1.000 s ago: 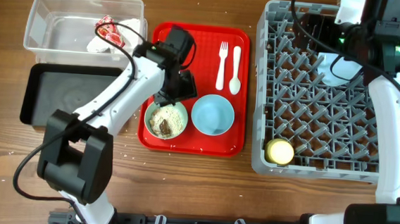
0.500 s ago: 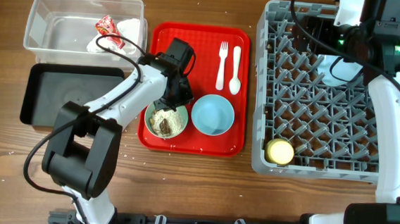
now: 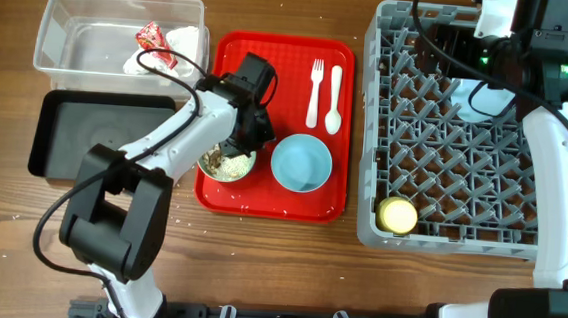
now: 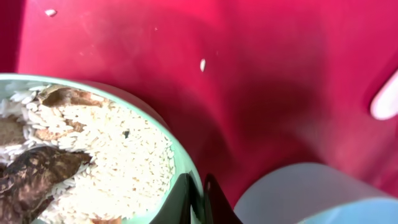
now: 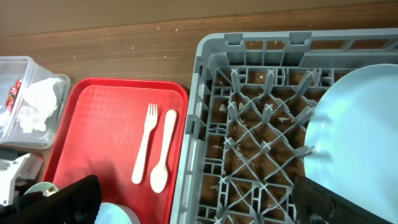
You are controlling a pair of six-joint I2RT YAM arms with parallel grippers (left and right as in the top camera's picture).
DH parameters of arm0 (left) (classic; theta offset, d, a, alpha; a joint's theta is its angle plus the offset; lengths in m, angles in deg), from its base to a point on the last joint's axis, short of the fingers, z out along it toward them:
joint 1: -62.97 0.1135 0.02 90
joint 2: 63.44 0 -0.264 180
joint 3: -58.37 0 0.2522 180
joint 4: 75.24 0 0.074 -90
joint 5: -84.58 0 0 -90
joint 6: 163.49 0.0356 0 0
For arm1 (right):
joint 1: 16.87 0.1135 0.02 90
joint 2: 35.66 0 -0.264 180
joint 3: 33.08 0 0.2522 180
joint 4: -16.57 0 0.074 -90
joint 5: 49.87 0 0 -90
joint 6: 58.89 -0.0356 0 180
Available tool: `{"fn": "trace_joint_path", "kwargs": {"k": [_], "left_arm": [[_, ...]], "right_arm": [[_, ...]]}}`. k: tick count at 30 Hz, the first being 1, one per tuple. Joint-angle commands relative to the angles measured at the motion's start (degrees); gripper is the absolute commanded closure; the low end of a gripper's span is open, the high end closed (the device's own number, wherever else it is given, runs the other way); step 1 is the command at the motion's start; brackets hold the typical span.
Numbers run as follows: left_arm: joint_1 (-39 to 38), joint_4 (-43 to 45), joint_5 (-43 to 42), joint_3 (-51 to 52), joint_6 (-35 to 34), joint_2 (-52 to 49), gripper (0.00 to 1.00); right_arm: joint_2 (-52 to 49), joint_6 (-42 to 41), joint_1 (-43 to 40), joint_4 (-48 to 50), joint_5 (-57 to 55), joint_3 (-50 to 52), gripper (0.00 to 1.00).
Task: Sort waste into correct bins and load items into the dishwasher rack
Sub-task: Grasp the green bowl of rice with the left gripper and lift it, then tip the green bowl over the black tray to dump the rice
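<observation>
**Left gripper (image 4: 198,198) clamped on the rim of the pale green-white bowl (image 4: 179,158)**
The bowl holds rice-like food scraps (image 4: 118,155) and is on the red tray (image 3: 271,58), just beside the pale blue bowl (image 3: 302,163). The right gripper (image 5: 196,193) hangs spread wide over the dishwasher rack (image 3: 465,152), which holds the light blue plate (image 5: 360,137) and the yellow cup (image 3: 397,215).

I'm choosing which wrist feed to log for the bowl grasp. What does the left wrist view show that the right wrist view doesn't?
Left wrist only: the left tool pinching the rim of the pale green-white bowl, with rice scraps inside. Right wrist only: the dishwasher rack holding the light blue plate, the fork, and the clear tub. Both: the red tray and an edge of the pale blue bowl.
</observation>
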Motion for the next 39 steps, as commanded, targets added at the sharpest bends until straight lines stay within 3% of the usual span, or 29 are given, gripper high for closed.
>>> {"fn": "trace_joint_path", "kwargs": {"k": [1,5,8,10,13,18,25,33,39], "left_arm": [[2.9,-2.3,-10.9,-3.0,6.1,2.8,0.96],[11.7,-4.2,-19.7,-4.9,13.0,10.6,0.96],[22.7,-5.0,-29.1,-4.8,24.1,15.6,0.96],[29.0,-6.4,-37.6,-4.8,31.2,15.7,0.96],[40.5,-8.3,-41.0,-3.1,36.9,13.9,0.96],[50.8,-8.4,-55.4,-1.9,45.4,8.1,0.96],[60.6,-10.9,-72.3,-1.9,45.8,2.5,0.96],[70.9,-14.8,-84.6,-1.9,45.4,2.5,0.96],[71.6,-15.7,-85.5,-1.9,40.3,2.5,0.96]], "right_arm": [[-0.7,-0.2,0.1,-0.2,-1.0,-0.1,0.0],[-0.7,-0.2,0.0,-1.1,-1.5,-0.1,0.0],[-0.7,-0.2,0.0,-1.5,-1.5,-0.1,0.0],[-0.7,-0.2,0.1,-1.4,-1.4,-0.1,0.0],[-0.7,-0.4,0.1,-1.7,-1.4,-0.1,0.0],[-0.7,-0.4,0.1,-1.7,-1.4,-0.1,0.0],[-0.7,-0.8,0.1,-2.9,-1.4,-0.1,0.0],[-0.7,-0.8,0.1,-3.3,-1.4,-0.1,0.0],[-0.7,-0.9,0.1,-3.2,-1.4,-0.1,0.0]]}}
